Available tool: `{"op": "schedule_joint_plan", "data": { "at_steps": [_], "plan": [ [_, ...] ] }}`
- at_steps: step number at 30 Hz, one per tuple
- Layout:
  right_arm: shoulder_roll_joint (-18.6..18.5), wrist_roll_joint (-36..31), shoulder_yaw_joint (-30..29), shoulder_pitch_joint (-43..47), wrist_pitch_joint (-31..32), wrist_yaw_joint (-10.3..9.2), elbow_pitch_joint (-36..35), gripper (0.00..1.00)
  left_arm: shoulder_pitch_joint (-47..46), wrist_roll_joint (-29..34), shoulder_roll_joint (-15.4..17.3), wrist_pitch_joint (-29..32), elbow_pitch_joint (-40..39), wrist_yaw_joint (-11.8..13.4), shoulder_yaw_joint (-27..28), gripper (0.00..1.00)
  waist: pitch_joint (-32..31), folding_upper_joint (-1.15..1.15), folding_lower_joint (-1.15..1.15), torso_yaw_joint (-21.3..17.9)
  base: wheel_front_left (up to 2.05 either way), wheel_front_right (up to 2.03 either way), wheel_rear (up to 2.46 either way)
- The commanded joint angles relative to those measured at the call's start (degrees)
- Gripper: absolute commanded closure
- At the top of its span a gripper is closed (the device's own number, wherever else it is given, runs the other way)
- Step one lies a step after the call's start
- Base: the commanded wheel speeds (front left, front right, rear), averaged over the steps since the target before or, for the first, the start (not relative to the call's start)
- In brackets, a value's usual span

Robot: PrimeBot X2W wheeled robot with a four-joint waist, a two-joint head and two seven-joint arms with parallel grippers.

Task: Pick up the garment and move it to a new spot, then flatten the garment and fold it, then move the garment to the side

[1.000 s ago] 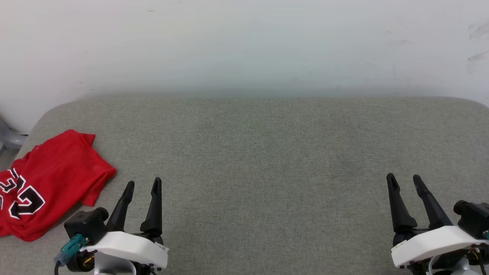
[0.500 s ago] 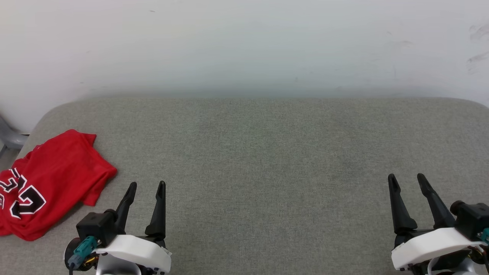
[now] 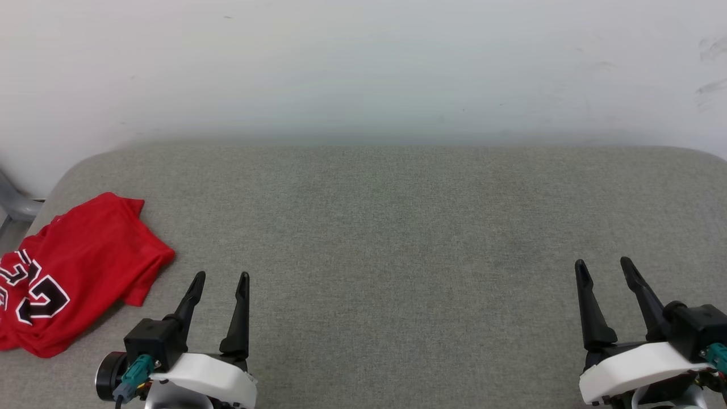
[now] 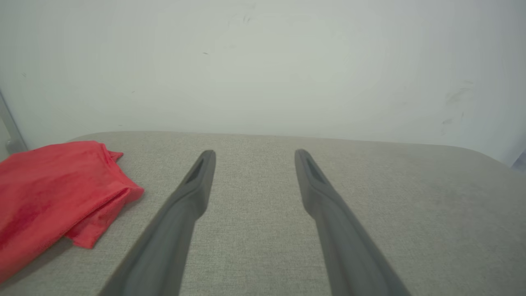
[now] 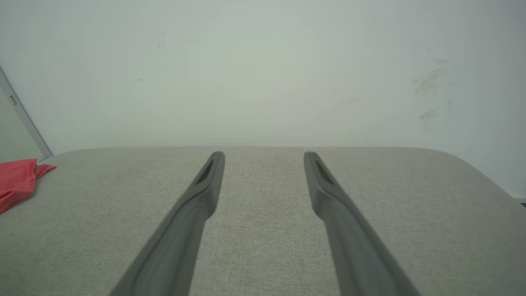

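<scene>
You face a wide grey-green woven fabric surface (image 3: 397, 227) with rounded far corners, backed by a plain pale wall (image 3: 363, 68) that carries a few dark scuffs on its right side. The red jersey garment (image 3: 79, 267) lies on the far left of that surface, close to its left edge and partly cut off by the border of the head view. It is doubled over into a rumpled bundle. Part of a black number outlined in white shows on its upper face, and a red corner juts toward the middle of the surface. Your left gripper (image 3: 220, 276) sits just right of the garment, near that corner but apart from it. Its two long dark fingers are spread wide and point toward the wall, with bare fabric between them. In the left wrist view the garment lies left of the left finger, and a strip of surface separates the two. Your right gripper (image 3: 603, 262) is well apart from the garment at the lower right, and its fingers are likewise parted and empty. In the right wrist view the garment is a small red patch at the far left edge. Beyond the garment, a grey metal piece (image 3: 14, 204) stands off the surface's left end against the wall.
</scene>
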Motion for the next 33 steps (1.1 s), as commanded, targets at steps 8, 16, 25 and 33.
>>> {"op": "schedule_joint_plan", "data": {
  "at_steps": [8, 16, 25, 33],
  "plan": [
    [0.3, -2.33, -0.04, 0.81, -0.89, -0.02, -0.68, 0.0, -0.85, 2.46, -0.34, -1.26, 0.97, -0.79, 0.38, 0.0, -0.05, 0.0, 0.0, 0.12, 0.0, 0.0, 0.0],
    [0.31, -4.58, -0.16, 0.91, -1.47, -0.02, -0.99, 0.0, -1.22, 5.13, -0.53, -2.12, 1.91, -1.19, 0.92, 0.0, 0.01, 0.0, 0.0, 1.19, 0.0, 0.0, 0.0],
    [0.29, -4.92, 0.73, 0.72, -1.85, -0.02, -0.46, 0.0, -1.55, 5.79, -0.89, -2.59, 2.38, -1.38, 2.52, 0.0, -0.07, 0.0, 0.0, 5.48, 0.0, 0.0, 0.0],
    [0.28, -4.41, 2.04, -0.02, -2.4, -0.02, 0.9, 0.0, -1.49, 5.87, -0.81, -2.58, 2.72, -1.55, 3.79, 0.0, -0.2, 0.0, 0.0, 10.88, 0.0, 0.0, 0.0]
  ]
}}
